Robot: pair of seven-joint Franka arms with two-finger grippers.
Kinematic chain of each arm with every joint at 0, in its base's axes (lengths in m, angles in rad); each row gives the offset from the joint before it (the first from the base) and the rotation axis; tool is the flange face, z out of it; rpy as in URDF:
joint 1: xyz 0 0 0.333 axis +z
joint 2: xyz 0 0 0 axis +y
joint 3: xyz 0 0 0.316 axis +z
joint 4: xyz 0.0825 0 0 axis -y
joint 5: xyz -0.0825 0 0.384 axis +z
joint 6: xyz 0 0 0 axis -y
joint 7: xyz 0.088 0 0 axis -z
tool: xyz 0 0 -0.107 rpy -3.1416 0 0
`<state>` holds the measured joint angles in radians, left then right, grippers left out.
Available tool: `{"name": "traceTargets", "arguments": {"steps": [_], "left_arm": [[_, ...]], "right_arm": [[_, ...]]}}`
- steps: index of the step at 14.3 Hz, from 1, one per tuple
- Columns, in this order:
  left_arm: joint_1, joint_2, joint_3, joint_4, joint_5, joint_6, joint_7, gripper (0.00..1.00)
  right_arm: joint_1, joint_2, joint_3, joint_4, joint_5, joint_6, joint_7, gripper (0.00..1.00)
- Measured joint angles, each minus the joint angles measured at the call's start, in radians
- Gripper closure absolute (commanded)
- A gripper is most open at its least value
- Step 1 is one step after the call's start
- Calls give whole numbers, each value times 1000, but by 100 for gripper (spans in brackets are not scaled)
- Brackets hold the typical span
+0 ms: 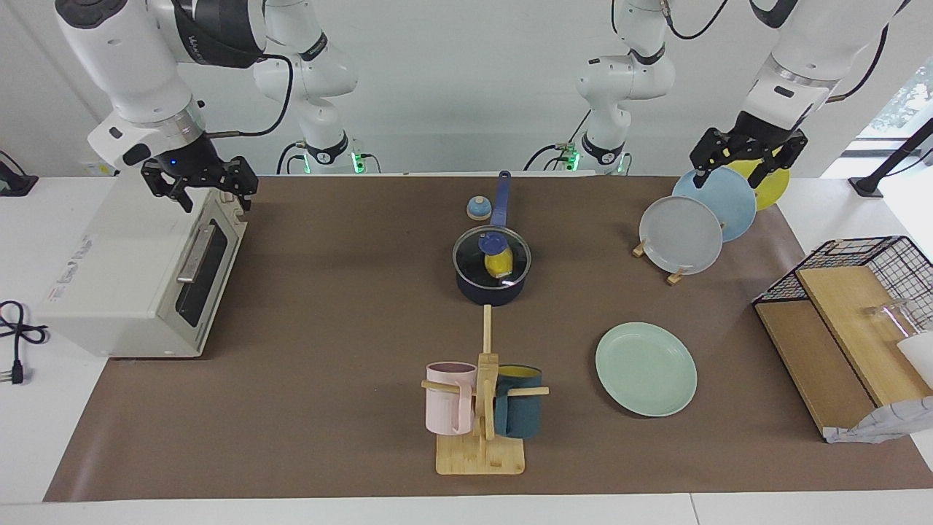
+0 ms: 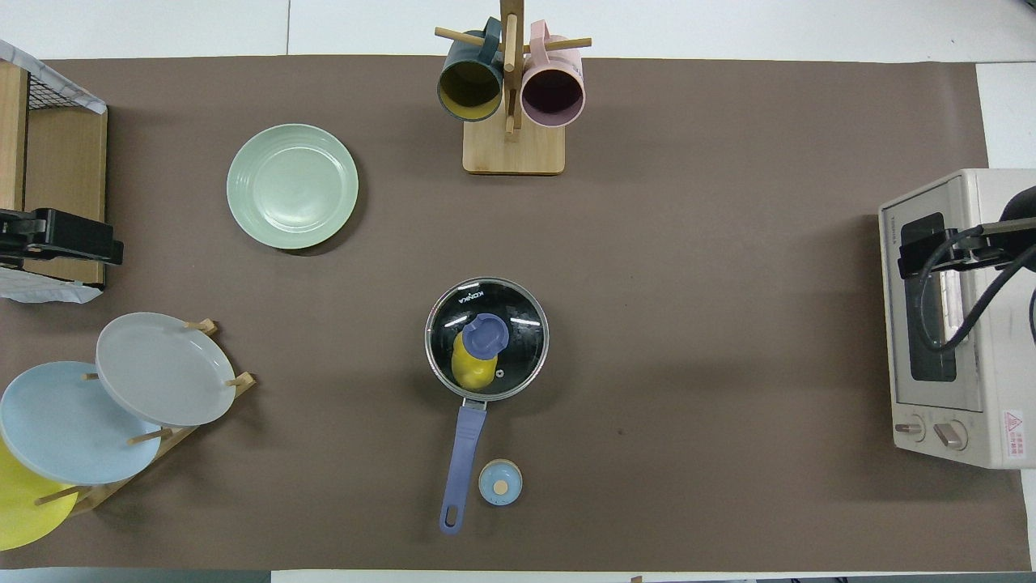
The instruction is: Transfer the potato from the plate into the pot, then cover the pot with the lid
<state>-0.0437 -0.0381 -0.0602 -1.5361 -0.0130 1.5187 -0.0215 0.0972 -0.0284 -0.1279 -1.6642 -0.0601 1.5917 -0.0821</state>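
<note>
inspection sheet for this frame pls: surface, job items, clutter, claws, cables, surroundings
Surface: brown mat, no spills seen.
Job's things: potato in pot, lid on it; plate bare.
Clutter: mug tree, plate rack, blue-topped knob, toaster oven, wire basket.
Claws: left claw near the plate rack, right claw over the toaster oven; both open, holding nothing.
Cables: black cord beside the toaster oven.
Surroundings: white wall, a window and other robot arms seen.
</note>
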Motion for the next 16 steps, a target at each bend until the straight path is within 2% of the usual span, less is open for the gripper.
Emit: {"name": "traceTargets", "arguments": {"steps": [16], "left_arm": [[0,0,0,-1,0,6,0,0]], "right_arm": [[-14,0,-11,2,15,0,0,0]]}}
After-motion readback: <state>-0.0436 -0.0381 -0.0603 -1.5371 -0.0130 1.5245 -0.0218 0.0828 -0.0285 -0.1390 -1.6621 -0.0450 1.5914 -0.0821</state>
